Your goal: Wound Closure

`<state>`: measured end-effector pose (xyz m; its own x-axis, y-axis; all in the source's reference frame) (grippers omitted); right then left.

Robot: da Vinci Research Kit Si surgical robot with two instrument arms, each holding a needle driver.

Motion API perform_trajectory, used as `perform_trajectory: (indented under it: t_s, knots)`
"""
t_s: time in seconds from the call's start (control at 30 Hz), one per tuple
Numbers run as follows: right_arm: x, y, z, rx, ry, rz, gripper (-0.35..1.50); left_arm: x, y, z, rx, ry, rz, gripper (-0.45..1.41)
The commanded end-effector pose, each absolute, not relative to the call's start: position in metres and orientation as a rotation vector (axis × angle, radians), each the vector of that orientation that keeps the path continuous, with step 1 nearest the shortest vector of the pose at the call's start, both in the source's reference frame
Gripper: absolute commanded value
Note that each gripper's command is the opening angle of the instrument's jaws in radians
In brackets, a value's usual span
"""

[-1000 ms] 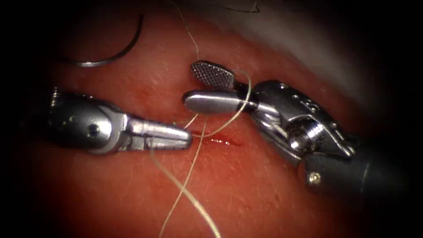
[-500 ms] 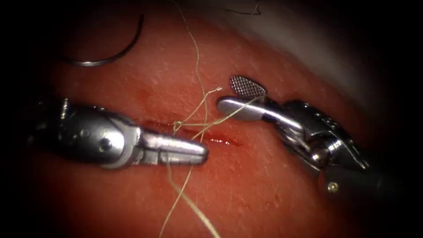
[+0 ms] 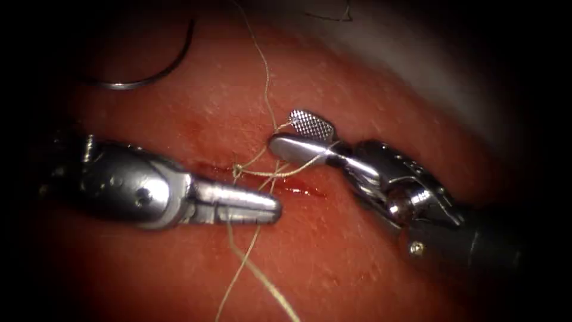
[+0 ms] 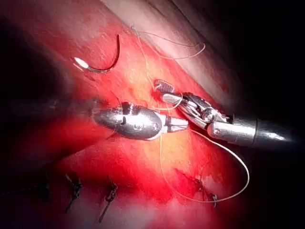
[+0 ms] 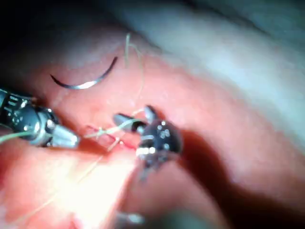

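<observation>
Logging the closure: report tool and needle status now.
Left tool shut on thread. Right tool open, thread across its jaws. Needle free on tissue, upper left of cut.

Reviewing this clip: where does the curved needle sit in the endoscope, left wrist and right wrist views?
Endoscope view: the curved needle lies free on the tissue, upper left, held by neither tool.
Left wrist view: the needle lies on the tissue beyond the left tool.
Right wrist view: the needle lies on the tissue, apart from the right tool.
Shared landmark: the right tool's open jaws by the thread.
</observation>
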<state>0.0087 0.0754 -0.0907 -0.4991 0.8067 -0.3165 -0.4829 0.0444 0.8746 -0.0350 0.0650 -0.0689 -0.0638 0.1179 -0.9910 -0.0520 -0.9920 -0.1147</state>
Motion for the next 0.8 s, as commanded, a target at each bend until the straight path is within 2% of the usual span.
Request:
perform_trajectory:
  t_s: [0.03, 0.17, 0.23, 0.27, 0.3, 0.33, 0.57, 0.8]
  knots:
    - [0.0096, 0.0757, -0.0901, 0.363, 1.327, 1.647, 0.84, -0.0354, 0.0647, -0.0683, -2.066, -0.075, 2.208, -0.35]
    - [0.0098, 0.0760, -0.0903, 0.362, 1.326, 1.651, 0.76, -0.0354, 0.0647, -0.0683, -2.067, -0.076, 2.208, -0.35]
    - [0.0098, 0.0761, -0.0905, 0.366, 1.331, 1.650, 0.54, -0.0353, 0.0647, -0.0682, -2.067, -0.076, 2.209, -0.35]
    - [0.0098, 0.0761, -0.0905, 0.372, 1.332, 1.645, 0.41, -0.0353, 0.0647, -0.0682, -2.067, -0.076, 2.209, -0.35]
    - [0.0098, 0.0760, -0.0905, 0.381, 1.332, 1.639, 0.19, -0.0353, 0.0647, -0.0682, -2.068, -0.076, 2.209, -0.35]
    - [0.0098, 0.0758, -0.0905, 0.399, 1.340, 1.622, -0.35, -0.0352, 0.0647, -0.0682, -2.066, -0.079, 2.212, -0.35]
    - [0.0092, 0.0757, -0.0915, 0.405, 1.357, 1.583, -0.35, -0.0344, 0.0650, -0.0681, -2.074, -0.087, 2.211, -0.35]
    - [0.0098, 0.0761, -0.0964, 0.351, 1.422, 1.467, -0.35, -0.0295, 0.0681, -0.0697, -2.017, -0.066, 2.191, -0.35]
